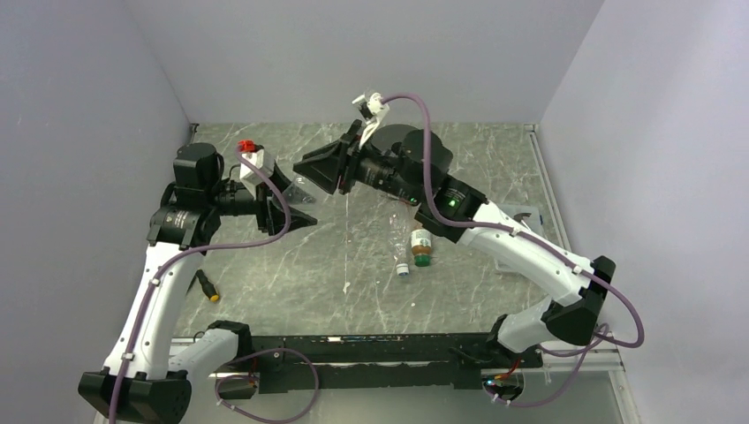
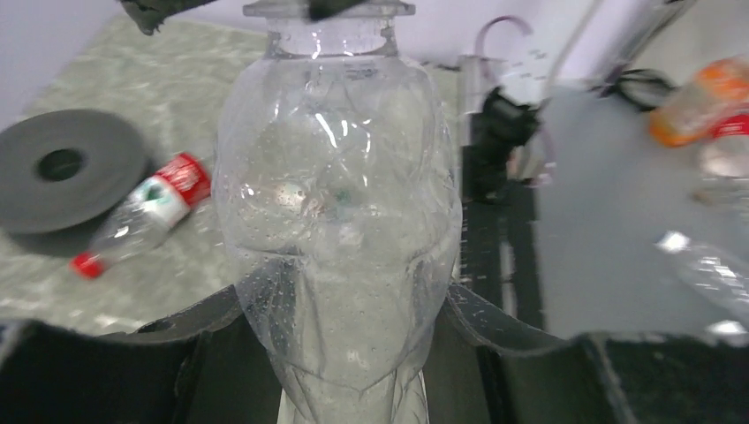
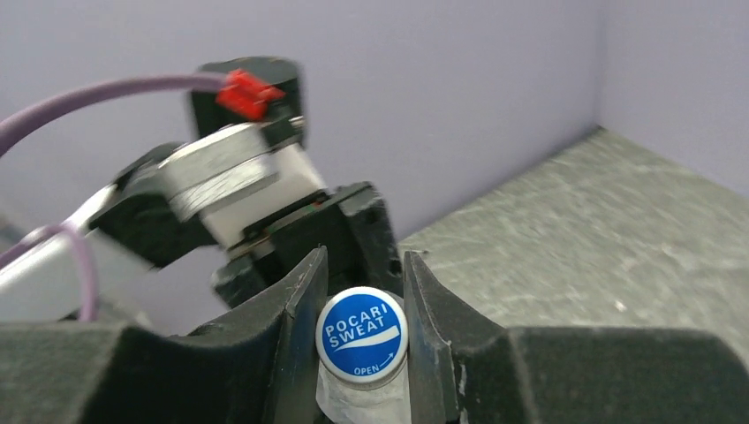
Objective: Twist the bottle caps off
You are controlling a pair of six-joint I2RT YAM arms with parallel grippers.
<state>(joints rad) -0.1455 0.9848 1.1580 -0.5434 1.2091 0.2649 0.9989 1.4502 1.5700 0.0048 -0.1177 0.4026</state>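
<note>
A plain clear bottle [image 2: 340,203] hangs in the air between my two arms. My left gripper [image 2: 344,305] is shut on its lower body, and the wall is dented inward between the fingers. Its blue and white cap [image 3: 362,334] sits between the pads of my right gripper [image 3: 363,296], which is shut on it. In the top view the left gripper [image 1: 296,205] and right gripper [image 1: 320,168] face each other above the back left of the table. A red-labelled bottle [image 2: 146,212], an amber bottle [image 1: 421,247] and another clear bottle [image 1: 402,256] lie on the table.
A black disc [image 2: 62,168] lies on the table beside the red-labelled bottle. A small black and yellow object [image 1: 208,289] lies near the left arm. Walls close the table at the back and on both sides.
</note>
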